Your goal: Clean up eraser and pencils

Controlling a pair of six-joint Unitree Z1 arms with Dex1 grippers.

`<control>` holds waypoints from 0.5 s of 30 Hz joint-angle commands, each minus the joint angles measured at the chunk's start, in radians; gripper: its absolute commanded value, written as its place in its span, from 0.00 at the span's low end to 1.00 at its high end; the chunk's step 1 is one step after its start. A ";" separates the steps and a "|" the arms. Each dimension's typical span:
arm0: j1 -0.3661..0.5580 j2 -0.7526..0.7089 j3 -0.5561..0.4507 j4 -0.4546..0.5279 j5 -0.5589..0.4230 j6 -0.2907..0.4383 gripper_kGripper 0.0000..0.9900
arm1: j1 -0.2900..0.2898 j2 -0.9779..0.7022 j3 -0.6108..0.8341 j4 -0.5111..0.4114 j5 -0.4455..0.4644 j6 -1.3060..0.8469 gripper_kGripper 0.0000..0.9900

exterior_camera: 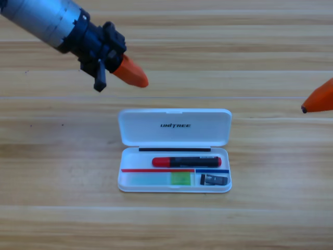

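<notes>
A wooden table (270, 47) fills the high view, planks running side to side. A white case (175, 151) lies open near the middle, its lid (175, 127) folded back toward the top edge. Inside the tray, the red-and-black pencil (186, 162) lies with its long axis left to right; below it the clear pencil (165, 179) with the green end lies the same way, and the eraser (214, 180) sits in the small compartment at lower right. All three are in the case, so I judge that only closing the lid remains. The left pincer (136, 76) hangs above and left of the lid, well apart from it, nearer than the right pincer (318, 101) waiting at the right edge. Whether either pincer is clenched or released, I cannot tell.
</notes>
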 commanded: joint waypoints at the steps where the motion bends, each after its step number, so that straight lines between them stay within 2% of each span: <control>1: 0.090 0.162 0.004 -0.090 0.015 -0.001 0.00 | -0.022 -0.009 0.034 -0.011 0.022 0.000 0.97; 15: 0.116 0.258 0.071 -0.213 0.020 -0.026 0.00 | -0.022 -0.007 0.035 -0.011 0.025 0.000 0.97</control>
